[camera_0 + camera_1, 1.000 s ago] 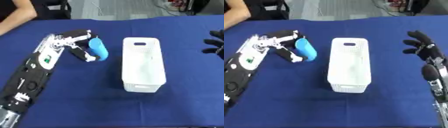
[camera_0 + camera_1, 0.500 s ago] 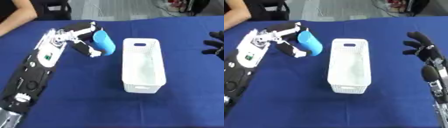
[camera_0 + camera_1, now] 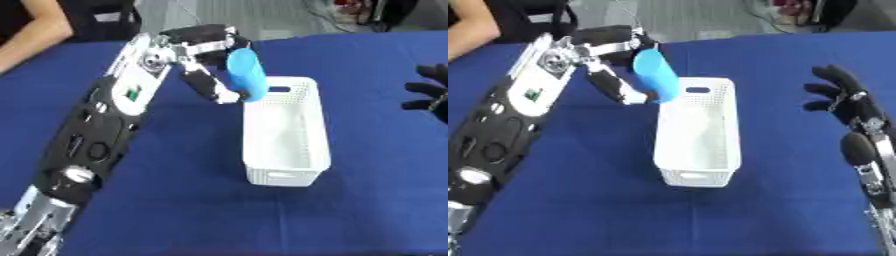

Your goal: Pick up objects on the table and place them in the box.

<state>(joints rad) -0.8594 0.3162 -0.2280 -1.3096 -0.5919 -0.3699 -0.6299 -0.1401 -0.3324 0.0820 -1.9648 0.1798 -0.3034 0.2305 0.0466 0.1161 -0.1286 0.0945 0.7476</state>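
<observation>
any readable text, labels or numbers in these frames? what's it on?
None can be read.
Left arm: a small green mark on its white cover, too blurred to read.
Blue cylinder, held in the left hand: no print visible.
White box: plain.
Blue tablecloth: no markings.

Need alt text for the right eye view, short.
The left robot hand holds a blue cylinder tilted over the far left corner of an empty white basket on a blue tablecloth. The right robot hand waits open at the right.
</observation>
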